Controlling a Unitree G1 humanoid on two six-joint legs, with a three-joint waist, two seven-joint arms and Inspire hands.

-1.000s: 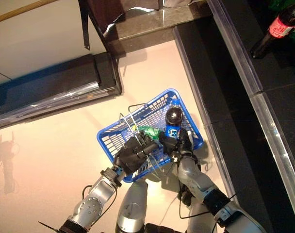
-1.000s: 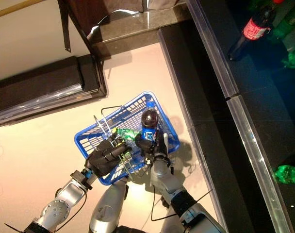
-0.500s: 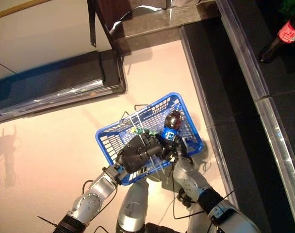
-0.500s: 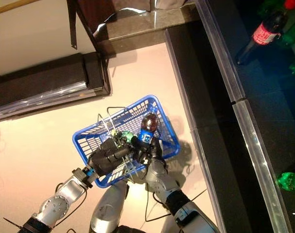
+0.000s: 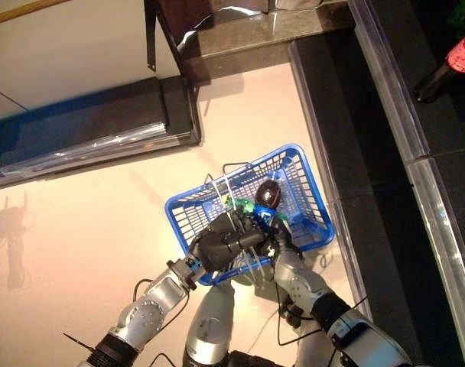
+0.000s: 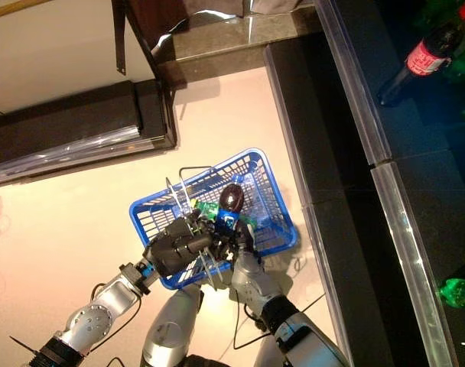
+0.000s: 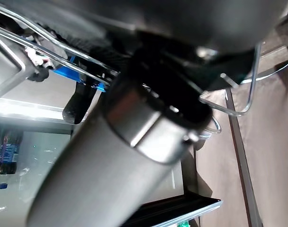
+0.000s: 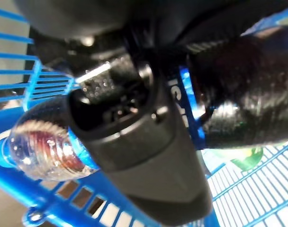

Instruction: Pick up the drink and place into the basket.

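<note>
A shop: a blue plastic shopping basket (image 5: 305, 191) with wire handles sits above a pale floor (image 5: 87, 222), beside dark display shelves (image 6: 416, 153) edged in clear strips and stocked with a cola bottle (image 6: 420, 61) and green bottles (image 6: 458, 290).

The blue basket (image 5: 301, 187) opens upward, but its raised wire handles (image 5: 221, 191), the left robot hand (image 5: 221, 243) and a green bottle (image 5: 242, 205) crowd its inside. A dark counter (image 5: 347, 153) walls its right side.
</note>
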